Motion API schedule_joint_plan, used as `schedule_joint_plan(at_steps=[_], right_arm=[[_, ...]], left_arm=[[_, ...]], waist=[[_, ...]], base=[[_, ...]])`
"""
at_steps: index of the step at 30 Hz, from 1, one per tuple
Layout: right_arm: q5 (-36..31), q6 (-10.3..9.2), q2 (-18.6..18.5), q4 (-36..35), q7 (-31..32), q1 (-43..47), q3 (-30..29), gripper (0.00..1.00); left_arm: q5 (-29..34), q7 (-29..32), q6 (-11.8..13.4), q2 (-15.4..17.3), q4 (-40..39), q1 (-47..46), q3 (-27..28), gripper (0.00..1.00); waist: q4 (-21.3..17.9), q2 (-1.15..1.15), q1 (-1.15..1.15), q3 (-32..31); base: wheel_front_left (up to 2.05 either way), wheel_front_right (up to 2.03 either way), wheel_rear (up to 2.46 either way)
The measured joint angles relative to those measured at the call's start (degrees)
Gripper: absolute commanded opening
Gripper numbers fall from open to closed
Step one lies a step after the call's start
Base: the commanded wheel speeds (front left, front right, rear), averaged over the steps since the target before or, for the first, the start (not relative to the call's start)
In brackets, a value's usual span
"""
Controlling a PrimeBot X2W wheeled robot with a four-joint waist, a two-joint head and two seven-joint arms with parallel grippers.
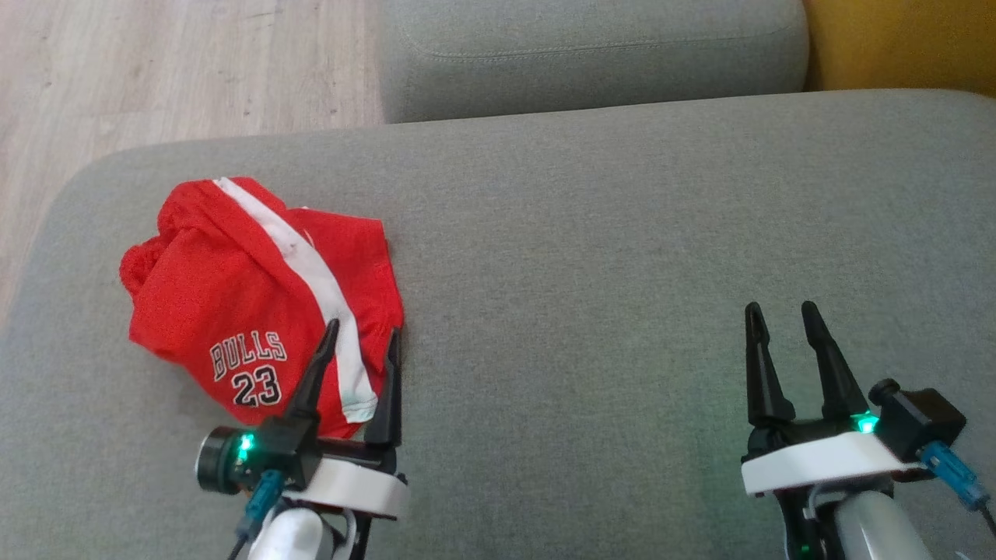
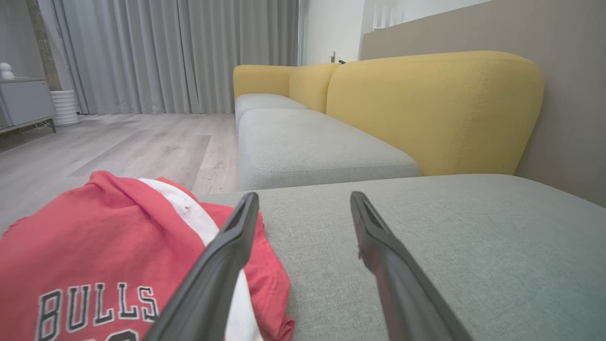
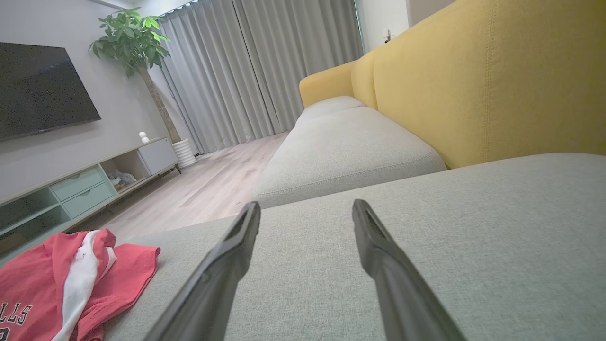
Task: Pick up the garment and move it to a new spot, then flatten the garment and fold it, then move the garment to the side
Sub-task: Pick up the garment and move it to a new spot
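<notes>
- At lower left of the head view, left gripper (image 1: 364, 328): two long dark fingers spread wide, nothing held between them.
- Its left finger overlaps the near right corner of the red mesh garment (image 1: 233, 288) with a white side stripe and "BULLS 23" print. Its right finger runs along the garment's right edge, over bare cushion in the left wrist view.
- Fingertips possibly touching the fabric; can't tell from these angles.
- Right gripper (image 1: 780, 306) at lower right: fingers apart too, empty, over bare cushion, well apart from the garment.
- Garment lies bunched, not flat, on the left part of the wide grey fabric sofa seat (image 1: 583, 272), near its rounded left edge.
- Second grey seat cushion (image 1: 591, 54) sits beyond it at the top of the head view, with the yellow upholstered backrest (image 1: 903, 43) at top right.
- Pale wood-plank floor (image 1: 156, 70) at upper left, past the seat's edge.
- Right wrist view, across the room: grey floor-length curtains (image 3: 265, 61), dark flat wall screen (image 3: 42, 90), leafy green potted plant (image 3: 132, 38), long low media cabinet (image 3: 80, 184) with pale green drawers.
</notes>
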Motion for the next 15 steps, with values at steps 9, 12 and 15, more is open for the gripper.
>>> schedule_joint_plan(at_steps=[9, 12, 15], right_arm=[[0.6, 0.0, 0.0, 0.0, 0.0, 0.6, 1.1, 1.0], [1.0, 0.0, 0.0, -0.1, 0.0, 0.8, 2.3, 1.0], [1.0, 0.0, 0.0, -0.2, 0.0, 0.8, 3.1, 1.0]], left_arm=[[0.0, 0.0, 0.1, 0.0, 0.0, 0.0, 0.8, 1.0], [0.4, 0.0, 0.1, 0.0, 0.2, 0.1, 1.5, 1.0], [0.9, 0.0, 0.1, -0.1, 0.4, 0.2, 2.6, 1.0]], waist=[[3.7, 0.0, 0.0, -0.4], [5.7, 0.0, 0.0, -0.7], [7.1, 0.0, 0.0, -0.9]], base=[[0.0, 0.0, 0.0], [0.0, 0.0, 0.0], [0.0, 0.0, 0.0]])
